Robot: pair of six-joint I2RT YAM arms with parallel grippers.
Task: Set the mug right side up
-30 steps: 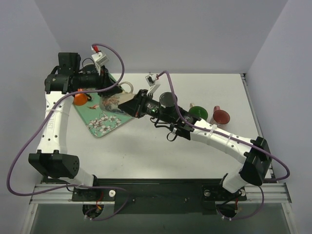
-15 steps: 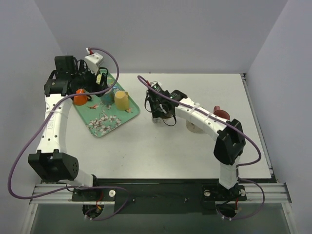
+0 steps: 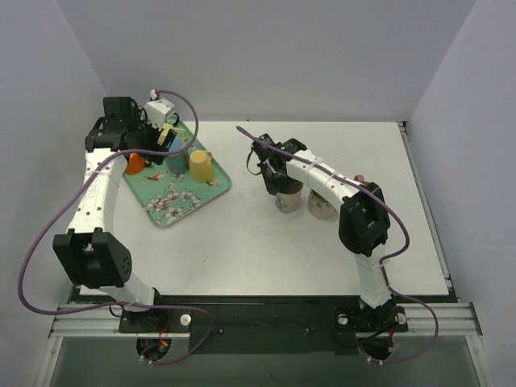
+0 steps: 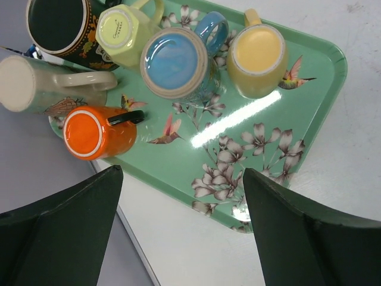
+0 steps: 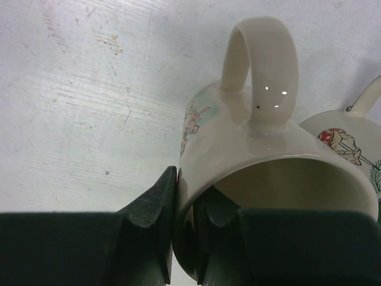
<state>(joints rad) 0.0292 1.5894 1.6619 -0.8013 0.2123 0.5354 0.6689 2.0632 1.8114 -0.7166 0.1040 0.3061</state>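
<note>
The mug (image 5: 262, 155) is cream with a flower print and a loop handle. It sits mouth up at mid-table (image 3: 287, 201). My right gripper (image 5: 187, 190) is shut on its rim, one finger inside and one outside, reaching down from above (image 3: 280, 181). My left gripper (image 4: 181, 173) is open and holds nothing. It hovers over the near edge of the green flowered tray (image 4: 238, 179) at the far left (image 3: 165, 137).
On the tray stand upside-down orange (image 4: 98, 131), blue (image 4: 175, 62), yellow (image 4: 257, 56) and pale green (image 4: 122, 30) mugs. A black mug (image 4: 59, 24) and an upside-down cream one sit at its far end. Another printed mug (image 3: 322, 205) stands just right of the held one; a red mug (image 3: 363, 181) is behind.
My left gripper opened and drew back over the tray. The right arm swung from the tray to mid-table with the cream mug and lowered it beside the other printed mug.
</note>
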